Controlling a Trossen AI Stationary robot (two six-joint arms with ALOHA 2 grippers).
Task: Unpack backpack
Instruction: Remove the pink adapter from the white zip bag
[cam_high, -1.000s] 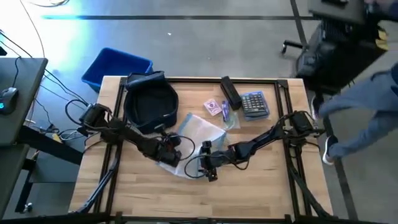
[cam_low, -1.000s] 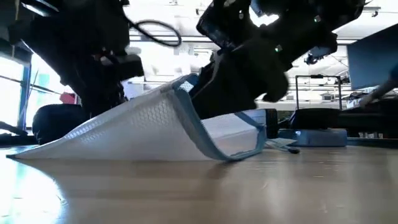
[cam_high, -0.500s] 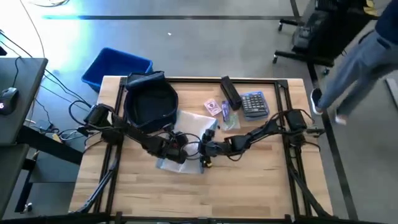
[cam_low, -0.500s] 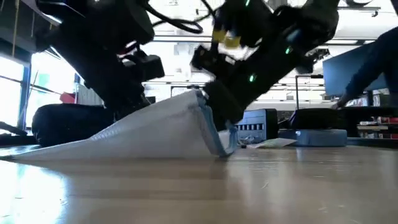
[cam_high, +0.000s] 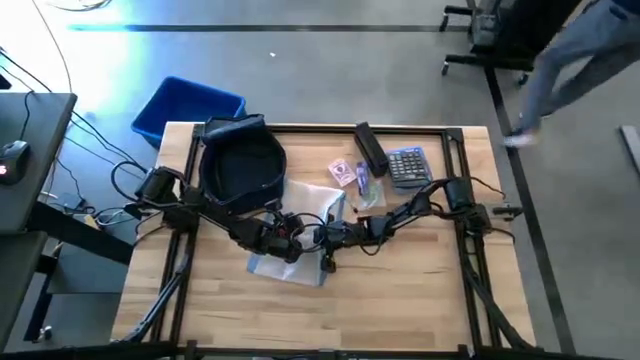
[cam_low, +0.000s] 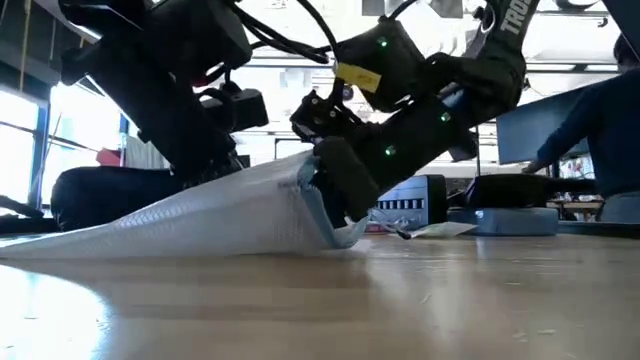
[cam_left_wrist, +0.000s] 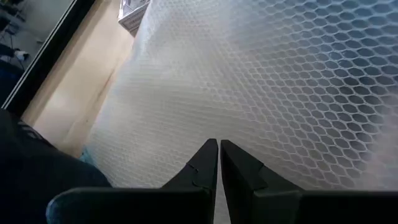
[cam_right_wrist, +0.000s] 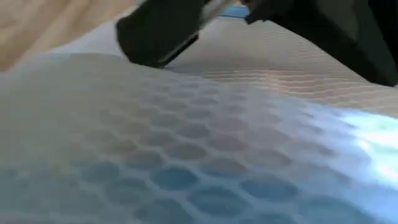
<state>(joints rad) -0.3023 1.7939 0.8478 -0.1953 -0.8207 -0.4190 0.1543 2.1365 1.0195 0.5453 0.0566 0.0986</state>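
Lying on the wooden table (cam_high: 400, 290), the mesh pouch (cam_low: 200, 215) seems pinched by the left jaws.

We are noting bright daylight glaring through the low view's rear windows, silhouetting both arms; a moving person (cam_high: 560, 60) is blurring overhead; the right wrist view is showing unfocused.

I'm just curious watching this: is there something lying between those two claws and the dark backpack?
Yes. Both grippers, left gripper and right gripper, are on a clear mesh pouch lying in front of the backpack.
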